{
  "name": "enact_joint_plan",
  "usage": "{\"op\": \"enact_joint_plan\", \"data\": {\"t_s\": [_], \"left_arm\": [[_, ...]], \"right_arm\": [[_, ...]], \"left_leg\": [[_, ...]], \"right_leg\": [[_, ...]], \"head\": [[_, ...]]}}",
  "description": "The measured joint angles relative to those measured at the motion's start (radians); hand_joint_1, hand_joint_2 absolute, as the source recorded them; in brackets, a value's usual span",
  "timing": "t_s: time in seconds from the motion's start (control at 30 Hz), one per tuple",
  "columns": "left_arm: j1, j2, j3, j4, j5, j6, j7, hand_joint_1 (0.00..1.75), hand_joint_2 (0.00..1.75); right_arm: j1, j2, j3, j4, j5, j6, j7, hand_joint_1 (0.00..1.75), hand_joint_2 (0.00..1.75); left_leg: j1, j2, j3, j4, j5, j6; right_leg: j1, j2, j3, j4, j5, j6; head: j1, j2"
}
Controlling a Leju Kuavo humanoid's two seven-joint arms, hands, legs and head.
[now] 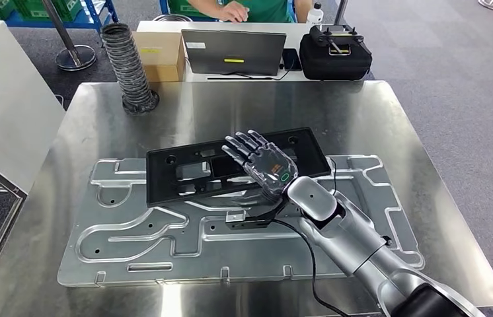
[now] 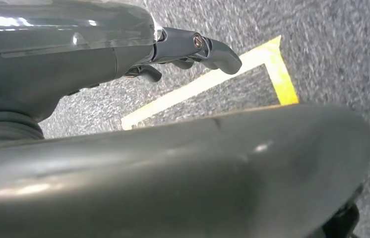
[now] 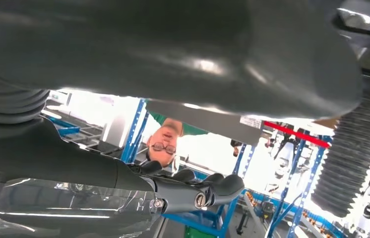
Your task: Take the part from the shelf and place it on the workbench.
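The part, a black rectangular plastic frame (image 1: 184, 165) with cut-outs, lies flat on a large stamped metal plate (image 1: 138, 244) on the steel workbench (image 1: 363, 112). My right hand (image 1: 264, 165) hovers over the frame's right half, palm down and fingers stretched toward the far side. In the right wrist view its fingers (image 3: 208, 191) are straight and apart from the thumb, with nothing between them. My left hand (image 2: 173, 49) hangs over grey carpet, its fingers loosely bent and holding nothing.
A black corrugated hose (image 1: 128, 66) stands at the bench's far left. Beyond the bench, a table holds a cardboard box (image 1: 161, 53), a laptop (image 1: 234, 51) and a black case (image 1: 335, 53), with a person (image 1: 234, 10) behind. Yellow tape (image 2: 272, 69) marks the floor.
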Motion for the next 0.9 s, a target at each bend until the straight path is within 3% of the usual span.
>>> {"op": "enact_joint_plan", "data": {"t_s": [0.03,0.07,0.1,0.17,0.23,0.27,0.37,0.43,0.53,0.57,0.6,0.67,0.73,0.77,0.87,0.9], "left_arm": [[0.000,0.000,0.000,0.000,0.000,0.000,0.000,0.00,0.00],[0.001,0.000,0.000,0.000,-0.001,0.000,0.000,0.00,0.00],[0.001,0.000,0.000,0.000,-0.001,0.000,0.001,0.00,0.00],[0.001,0.000,0.000,0.000,-0.001,-0.001,0.001,0.00,0.00],[0.001,-0.002,0.000,0.000,-0.001,-0.001,0.001,0.00,0.00],[0.001,-0.003,0.000,0.000,-0.001,-0.001,0.001,0.00,0.00],[0.002,-0.003,0.000,0.000,0.002,-0.001,0.001,0.00,0.00],[0.003,-0.003,0.000,0.000,0.002,0.000,0.002,0.00,0.00],[0.005,-0.003,0.000,0.000,0.005,0.002,0.002,0.00,0.00],[0.006,-0.003,0.000,0.000,0.005,0.002,0.002,0.00,0.00],[0.007,-0.003,0.000,0.000,0.006,0.002,0.002,0.00,0.00],[0.009,-0.002,0.000,0.000,0.006,0.002,0.002,0.00,0.00],[0.008,-0.002,0.000,0.000,0.007,0.002,0.001,0.00,0.00],[0.008,-0.002,0.000,0.000,0.007,0.002,0.001,0.00,0.00],[0.010,-0.002,0.000,0.000,0.009,0.002,-0.001,0.00,0.00],[0.010,-0.002,0.000,0.000,0.009,0.002,-0.001,0.00,0.00]], "right_arm": [[0.003,-0.001,0.000,0.001,0.000,0.000,0.000,0.00,0.00],[0.006,-0.001,0.000,0.002,0.001,0.000,0.000,0.00,0.00],[0.007,-0.001,0.000,0.003,0.002,0.000,0.001,0.00,0.00],[0.007,-0.001,0.000,0.004,0.003,0.000,0.001,0.00,0.00],[0.004,-0.001,-0.001,0.004,0.004,0.000,0.001,0.00,0.00],[0.003,-0.001,-0.002,0.004,0.005,0.000,0.001,0.00,0.00],[0.001,-0.001,-0.002,0.004,0.006,0.000,0.001,0.00,0.00],[-0.002,0.001,-0.002,0.006,0.007,0.001,0.001,0.00,0.00],[-0.004,0.006,0.001,0.012,0.009,0.002,0.001,0.00,0.00],[-0.004,0.007,0.002,0.014,0.009,0.002,0.001,0.00,0.00],[-0.004,0.007,0.004,0.017,0.009,0.002,0.001,0.00,0.00],[-0.005,0.009,0.005,0.020,0.010,0.002,0.001,0.00,0.00],[-0.008,0.011,0.005,0.021,0.010,0.002,0.001,0.00,0.00],[-0.010,0.012,0.006,0.021,0.010,0.002,0.001,0.00,0.00],[-0.012,0.015,0.007,0.023,0.010,0.003,0.000,0.00,0.00],[-0.012,0.015,0.007,0.023,0.010,0.003,0.000,0.00,0.00]], "left_leg": [[-0.001,0.000,-0.005,0.001,0.003,0.001],[-0.002,0.000,-0.011,0.002,0.007,0.001],[-0.002,0.000,-0.016,0.003,0.010,0.001],[-0.003,-0.002,-0.022,0.005,0.016,-0.003],[-0.006,-0.002,-0.026,0.005,0.023,-0.010],[-0.007,-0.002,-0.028,0.005,0.027,-0.015],[-0.006,-0.001,-0.032,0.002,0.035,-0.032],[-0.007,-0.001,-0.050,0.042,-0.005,-0.042],[-0.002,-0.001,-0.112,0.225,-0.126,-0.052],[-0.001,-0.001,-0.119,0.265,-0.145,-0.055],[0.001,-0.001,-0.108,0.270,-0.145,-0.057],[0.003,0.000,-0.029,0.165,-0.106,-0.057],[0.001,-0.001,0.046,0.042,-0.077,-0.048],[-0.001,-0.002,0.061,0.012,-0.071,-0.041],[-0.005,-0.003,0.055,0.004,-0.054,-0.020],[-0.004,-0.002,0.051,0.002,-0.045,-0.013]], "right_leg": [[-0.001,0.000,-0.022,0.058,-0.026,0.002],[-0.002,0.000,-0.030,0.088,-0.034,0.003],[-0.002,0.000,-0.018,0.078,-0.024,0.001],[0.000,0.000,0.059,-0.044,0.030,-0.009],[0.007,-0.001,0.126,-0.164,0.066,-0.021],[0.011,-0.001,0.138,-0.189,0.071,-0.026],[0.012,-0.003,0.132,-0.202,0.087,-0.038],[0.006,-0.008,0.125,-0.215,0.107,-0.050],[0.007,-0.011,0.097,-0.216,0.129,-0.058],[0.007,-0.011,0.086,-0.213,0.135,-0.057],[0.007,-0.012,0.075,-0.209,0.140,-0.056],[0.006,-0.012,0.056,-0.198,0.149,-0.050],[0.007,-0.012,0.042,-0.187,0.156,-0.041],[0.008,-0.012,0.037,-0.183,0.160,-0.035],[0.005,-0.011,0.033,-0.184,0.172,-0.015],[0.004,-0.010,0.027,-0.175,0.160,-0.009]], "head": [[0.000,0.000],[0.000,0.000],[0.000,0.000],[0.000,0.000],[0.000,0.000],[0.000,0.000],[0.000,0.000],[0.000,0.000],[0.000,0.000],[0.000,0.000],[0.000,0.000],[0.000,0.000],[0.000,0.000],[0.000,0.000],[0.000,0.000],[0.000,0.000]]}}
